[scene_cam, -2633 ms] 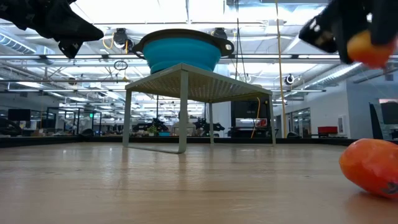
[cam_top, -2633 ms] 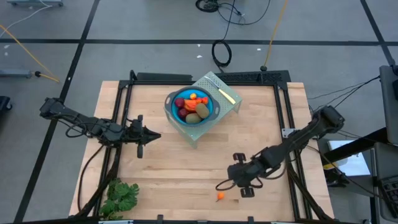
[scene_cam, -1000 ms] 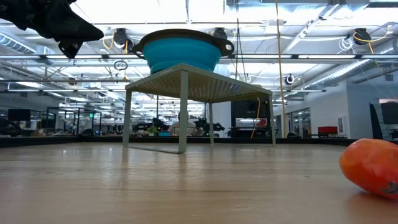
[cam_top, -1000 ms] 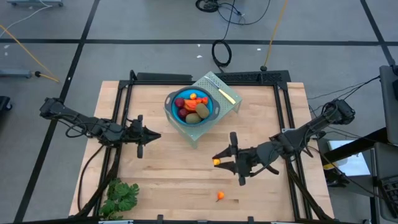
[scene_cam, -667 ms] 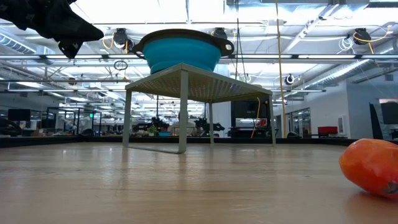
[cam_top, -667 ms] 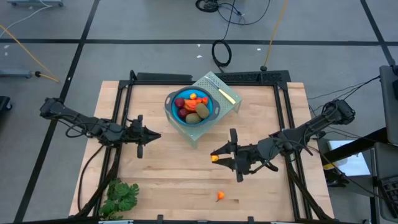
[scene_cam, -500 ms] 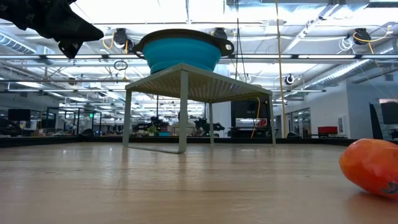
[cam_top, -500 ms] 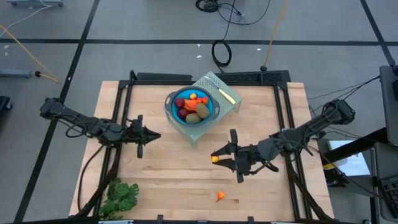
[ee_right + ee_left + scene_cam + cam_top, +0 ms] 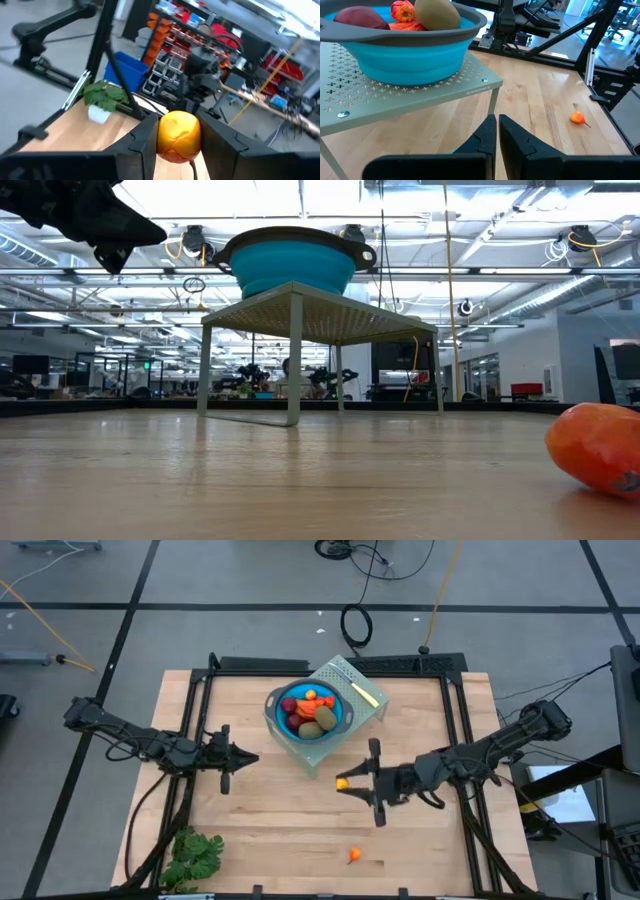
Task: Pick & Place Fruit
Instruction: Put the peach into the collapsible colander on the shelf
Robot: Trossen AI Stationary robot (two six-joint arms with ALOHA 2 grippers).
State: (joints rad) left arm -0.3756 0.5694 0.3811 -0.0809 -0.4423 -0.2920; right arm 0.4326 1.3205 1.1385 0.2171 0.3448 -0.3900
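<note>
Change: right gripper (image 9: pixel 345 784) up and toward the rack since the earlier high view, when it was low near the front edge by the loose orange piece; now at mid-table, just short of the rack's front corner. Left arm unchanged.
Right gripper: fingers (image 9: pixel 145 136) clamped on a small orange fruit (image 9: pixel 179 136); same fruit seen from above as an orange dot at the fingertips (image 9: pixel 343 783), held clear of the table.
Left gripper: (image 9: pixel 250 758) at mid-left of the table, pointing toward the rack, well apart from it; fingers (image 9: pixel 485 137) pressed together, nothing between them.
Bowl: blue, with a grey rim (image 9: pixel 273 703), sitting on top of the grey perforated rack (image 9: pixel 368 708); also seen from table height (image 9: pixel 290 265) on the rack (image 9: pixel 320 315).
Fruit in bowl: two dark-red balls (image 9: pixel 291 707), two olive-brown ovals (image 9: pixel 325 718), a red-orange piece (image 9: pixel 308 710) and tiny orange ones (image 9: pixel 312 695), heaped together; one red ball (image 9: pixel 360 17), an orange-red piece (image 9: pixel 402 10) and a brown oval (image 9: pixel 436 14) show over the rim in the left wrist view.
Loose fruit: one tiny orange piece (image 9: pixel 354 856) lying on the table (image 9: pixel 420 850) near the front edge, well apart from both grippers; looms large at the right of the low view (image 9: pixel 598 448); also visible in the left wrist view (image 9: pixel 577 118).
Yellow stick: (image 9: pixel 365 693) lying on the rack top beside the bowl.
Leafy green bunch: (image 9: pixel 193 856) at the table's front-left corner; also seen far off in the right wrist view (image 9: pixel 104 96).
</note>
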